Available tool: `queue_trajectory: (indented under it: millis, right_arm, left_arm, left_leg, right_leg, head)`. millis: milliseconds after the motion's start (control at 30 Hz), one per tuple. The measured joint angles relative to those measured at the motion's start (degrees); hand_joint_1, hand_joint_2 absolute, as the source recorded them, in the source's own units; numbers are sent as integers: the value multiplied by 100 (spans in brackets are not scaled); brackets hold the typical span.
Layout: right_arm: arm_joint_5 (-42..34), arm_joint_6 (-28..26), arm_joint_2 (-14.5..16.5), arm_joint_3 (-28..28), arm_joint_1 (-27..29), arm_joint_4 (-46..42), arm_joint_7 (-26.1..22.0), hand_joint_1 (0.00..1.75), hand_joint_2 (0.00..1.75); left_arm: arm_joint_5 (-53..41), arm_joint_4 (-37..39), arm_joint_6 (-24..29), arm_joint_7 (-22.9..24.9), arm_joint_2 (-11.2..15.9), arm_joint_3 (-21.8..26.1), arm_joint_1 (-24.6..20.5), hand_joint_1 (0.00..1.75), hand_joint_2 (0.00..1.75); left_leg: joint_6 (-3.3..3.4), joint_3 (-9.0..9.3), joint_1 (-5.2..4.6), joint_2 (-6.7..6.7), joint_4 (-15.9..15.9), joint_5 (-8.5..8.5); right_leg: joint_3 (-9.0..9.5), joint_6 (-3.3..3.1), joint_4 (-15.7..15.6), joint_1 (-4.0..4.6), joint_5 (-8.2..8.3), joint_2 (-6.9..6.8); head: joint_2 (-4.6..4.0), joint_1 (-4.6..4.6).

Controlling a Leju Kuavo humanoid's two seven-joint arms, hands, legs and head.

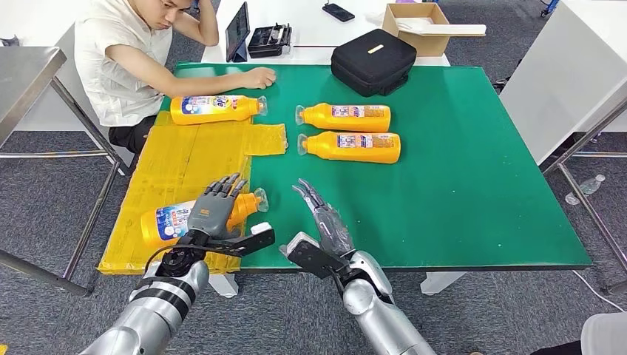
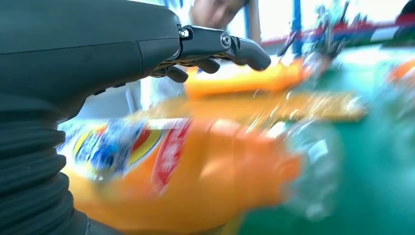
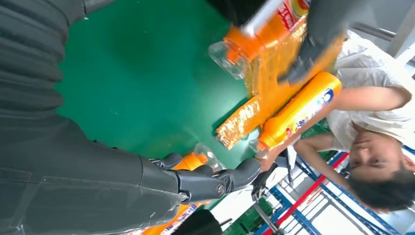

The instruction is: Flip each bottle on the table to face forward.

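Four orange bottles lie on the green table [image 1: 458,185]: the left hand [image 1: 214,207] moves spread over the bottle at seven o'clock [image 1: 166,220], grip unclear, the right hand [image 1: 325,218] hovers open, and whether the bottles at eleven [image 1: 214,109] and twelve [image 1: 347,117] [image 1: 351,146] are done I cannot tell.

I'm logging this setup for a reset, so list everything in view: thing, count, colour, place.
bottles: four, orange, lying on the table; two on the green, two on the yellow sheet
yellow sheet: one, table's left part
table: one, green top
black case: one, far edge
cardboard box: one, brown, white desk behind
person: one, white shirt, seated far left, hand on table
left hand: grey, over the nearest bottle
right hand: grey, open above the green
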Motion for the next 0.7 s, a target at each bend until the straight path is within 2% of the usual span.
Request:
queue_trajectory:
  millis: [133, 267, 600, 700]
  right_arm:
    - [123, -3, 30, -50, 155, -145, 76, 0, 175]
    - [178, -4, 42, -96, 261, -287, 133, 0, 175]
    - [314, -38, 40, -203, 464, -537, 203, 0, 175]
    - [723, -283, -56, -245, 479, -605, 425, 0, 175]
  left_arm:
    - [-32, -1194, 211, 296, -44, -557, 426, 0, 175]
    - [-33, -2132, 198, 307, -52, -1035, 774, 0, 175]
    - [-31, -3230, 193, 459, -35, -1690, 1175, 0, 175]
    - [91, -3491, 162, 333, -34, -1764, 1339, 0, 175]
  left_leg:
    - [1, -16, -2, -3, 1, -1]
    - [0, -26, -1, -5, 1, -1]
    - [0, -27, -1, -5, 0, -1]
    - [1, -26, -2, 0, 1, -2]
  right_leg:
    - [-16, 0, -1, -1, 0, -4]
    - [-26, 0, -1, 0, -1, -6]
    - [-27, 0, -2, 0, -1, -6]
    - [-29, 0, -3, -1, -1, -5]
  head:
    - [0, 0]
    - [0, 0]
    - [0, 0]
    - [0, 0]
